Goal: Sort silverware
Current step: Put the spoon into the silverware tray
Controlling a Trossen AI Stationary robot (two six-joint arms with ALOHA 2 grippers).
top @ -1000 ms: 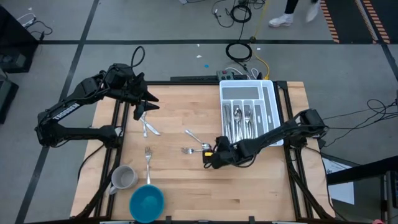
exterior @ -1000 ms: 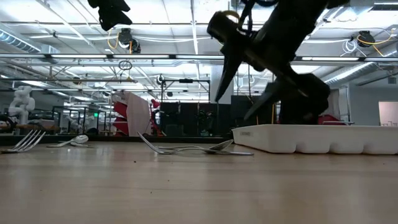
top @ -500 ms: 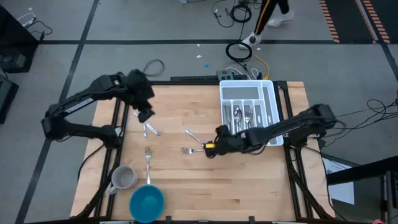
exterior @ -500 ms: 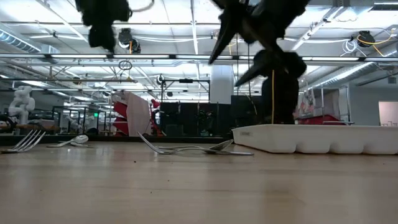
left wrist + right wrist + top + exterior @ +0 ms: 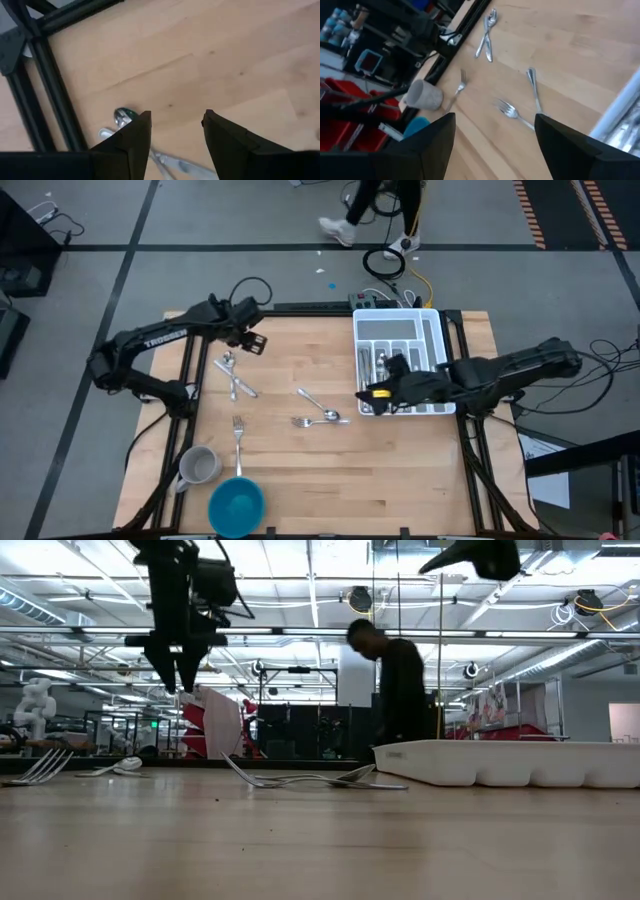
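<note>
Wooden table (image 5: 400,480), workshop floor beyond; person (image 5: 395,680) walking past far side. We see left gripper (image 5: 255,343) near far left corner, fingers apart, empty, above crossed spoons (image 5: 235,377). Fork (image 5: 238,430) near mug (image 5: 198,466) and blue bowl (image 5: 236,505). Spoon and fork (image 5: 320,412) mid-table. Right gripper (image 5: 372,392) over tray (image 5: 440,350) near edge, fingers apart, empty; sorted silverware (image 5: 390,372) inside tray.

Both arms matte black, jointed links. Left arm (image 5: 150,343) has white lettering along its link. Right arm (image 5: 500,370) has a yellow-orange patch near the wrist.
</note>
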